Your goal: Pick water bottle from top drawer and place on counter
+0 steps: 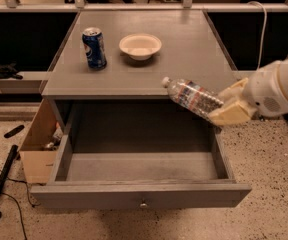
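The clear ribbed water bottle (192, 98) with white cap and dark label band is held tilted, cap pointing up-left, at the counter's front right edge, above the open drawer. My gripper (227, 107) comes in from the right and is shut on the bottle's lower end with its cream fingers (229, 115). The top drawer (139, 194) is pulled fully out, its grey box bare inside, round knob at front centre. The grey counter (194, 49) lies just behind the bottle.
A blue soda can (94, 47) stands on the counter's left part and a cream bowl (140, 46) beside it, mid counter. An open cardboard box (36, 144) sits on the floor left of the cabinet. A black cable and bar (1, 181) lie at the far left.
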Controlling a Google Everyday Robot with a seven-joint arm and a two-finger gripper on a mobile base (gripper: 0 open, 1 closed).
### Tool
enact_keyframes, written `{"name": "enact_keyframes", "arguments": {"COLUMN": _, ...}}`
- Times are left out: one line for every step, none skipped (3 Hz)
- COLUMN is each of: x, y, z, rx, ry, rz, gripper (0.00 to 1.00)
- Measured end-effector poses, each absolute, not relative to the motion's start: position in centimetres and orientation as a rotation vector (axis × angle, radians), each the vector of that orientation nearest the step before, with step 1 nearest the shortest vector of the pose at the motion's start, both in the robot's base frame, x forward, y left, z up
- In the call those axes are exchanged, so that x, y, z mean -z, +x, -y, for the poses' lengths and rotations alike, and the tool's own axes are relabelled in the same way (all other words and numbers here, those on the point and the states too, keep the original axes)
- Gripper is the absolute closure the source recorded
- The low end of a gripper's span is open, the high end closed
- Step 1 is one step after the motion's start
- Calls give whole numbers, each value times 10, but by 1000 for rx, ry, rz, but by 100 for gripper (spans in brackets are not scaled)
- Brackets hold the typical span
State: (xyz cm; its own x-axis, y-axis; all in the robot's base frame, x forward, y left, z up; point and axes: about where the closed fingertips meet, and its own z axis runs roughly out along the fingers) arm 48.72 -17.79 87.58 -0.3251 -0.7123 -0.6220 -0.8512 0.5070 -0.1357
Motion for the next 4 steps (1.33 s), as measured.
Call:
{"name": "enact_keyframes", "arguments": {"x": -887, "y": 538, "z": 175, "rx": -289, "ry": -1298, "rz": -2119, "gripper": 100}}
{"name": "enact_keyframes", "arguments": {"x": -880, "y": 595, "z": 176, "rx": -323, "ry": -1292, "rz": -2147, "gripper": 100}}
{"name": "enact_keyframes", "arguments": {"x": -861, "y": 647, "z": 174, "rx": -350, "ry": -1298, "rz": -2182, "gripper": 100}}
{"name": "enact_keyframes", "arguments": {"x": -846, "y": 677, "z": 172, "rx": -368, "ry": -1304, "rz": -2208, "gripper": 100}}
